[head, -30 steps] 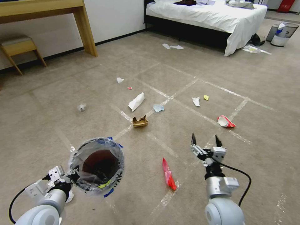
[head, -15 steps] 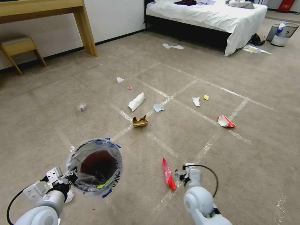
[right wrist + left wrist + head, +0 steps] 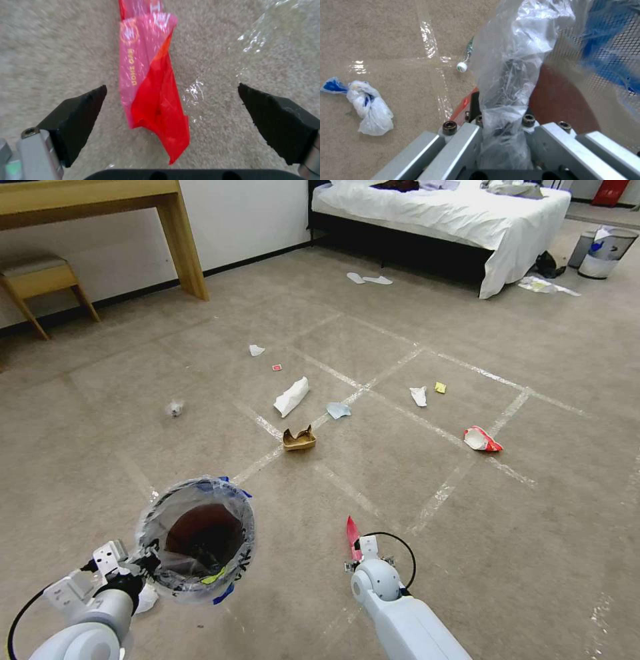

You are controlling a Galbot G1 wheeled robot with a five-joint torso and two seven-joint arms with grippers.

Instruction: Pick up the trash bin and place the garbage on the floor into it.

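Bin: you've got the trash bin (image 3: 197, 539) up off the floor (image 3: 373, 340), held low at your front-left, mouth open to the head cam, clear liner crinkled round the rim w/ blue bits.
L gripper: left gripper (image 3: 505, 130) is clamped on the bin's rim + liner. In the left wrist view the plastic is bunched between the jaws, dark brown inside just beyond.
R gripper: right gripper (image 3: 171, 105) hangs right over the red wrapper (image 3: 151, 82), jaws spread wide, 1 black pad (image 3: 78, 115) each side, nothing between them yet. Looks like pre-grasp to me.
Wrapper spot: in the head view it lies on the carpet just right of the bin, tip poking out past your right wrist (image 3: 377, 577), beside a tape line.
Done: step 1, bin pickup, I'd call complete. There's something pale-yellow in the bin already, can't tell what.
Left: plenty. White paper (image 3: 291, 397), torn brown box (image 3: 299, 439), bluish scrap (image 3: 338, 411), 2nd red-white wrapper (image 3: 481, 439), white tissue (image 3: 418, 395), yellow scrap (image 3: 440, 388), tiny red scrap (image 3: 276, 368), small white bit (image 3: 256, 351), clear crumple (image 3: 175, 409). Also a knotted white-blue bag (image 3: 370, 107) and a bottle w/ white cap (image 3: 465, 58) beside the bin in the left wrist view.
Progress call: early, most litter's on the floor.
Writing: orange print on the red wrapper, too soft to read for sure. No other labels legible.
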